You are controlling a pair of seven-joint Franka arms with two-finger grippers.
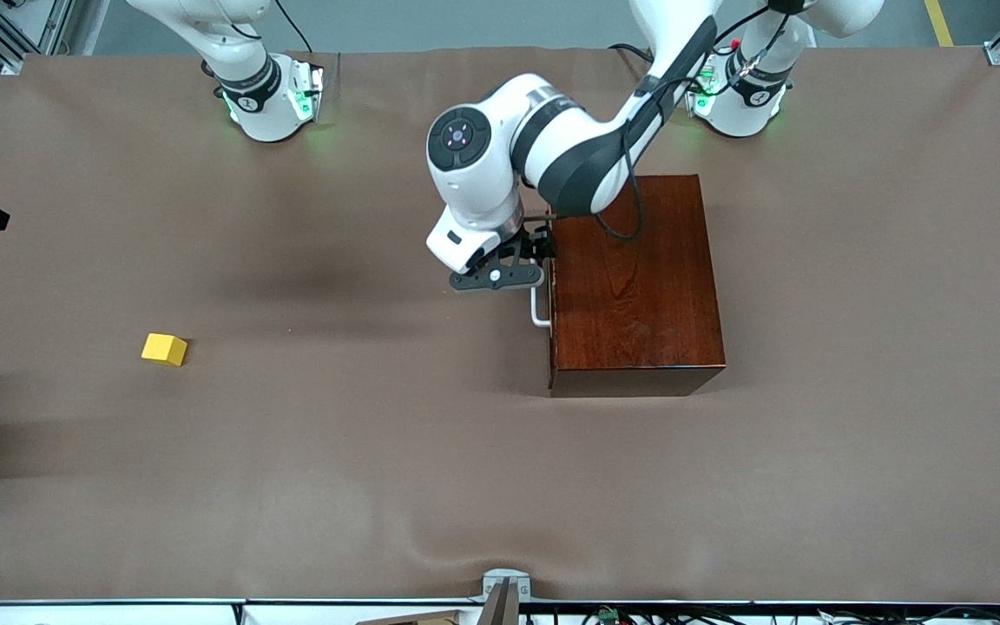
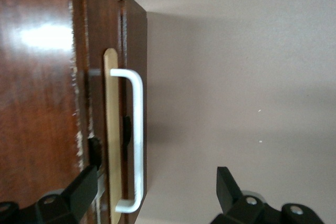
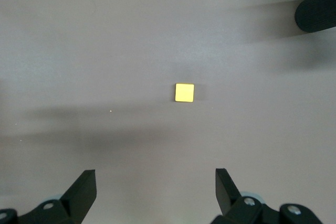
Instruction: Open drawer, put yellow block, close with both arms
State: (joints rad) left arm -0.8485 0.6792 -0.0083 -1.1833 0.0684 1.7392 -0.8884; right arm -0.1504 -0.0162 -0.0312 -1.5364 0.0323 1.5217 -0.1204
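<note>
We find the block (image 1: 164, 349) lying alone on the brown cloth (image 1: 361, 469), toward the right arm's end of the table and well apart from the box (image 1: 633, 286). Our right gripper (image 3: 156, 184) hangs high over the block, fingers spread wide and holding nothing. Our left gripper (image 2: 157, 187) sits at the drawer (image 2: 134, 35), which is shut flush in the box; its spread fingers are still above the white handle (image 2: 137, 129) without touching it.
</note>
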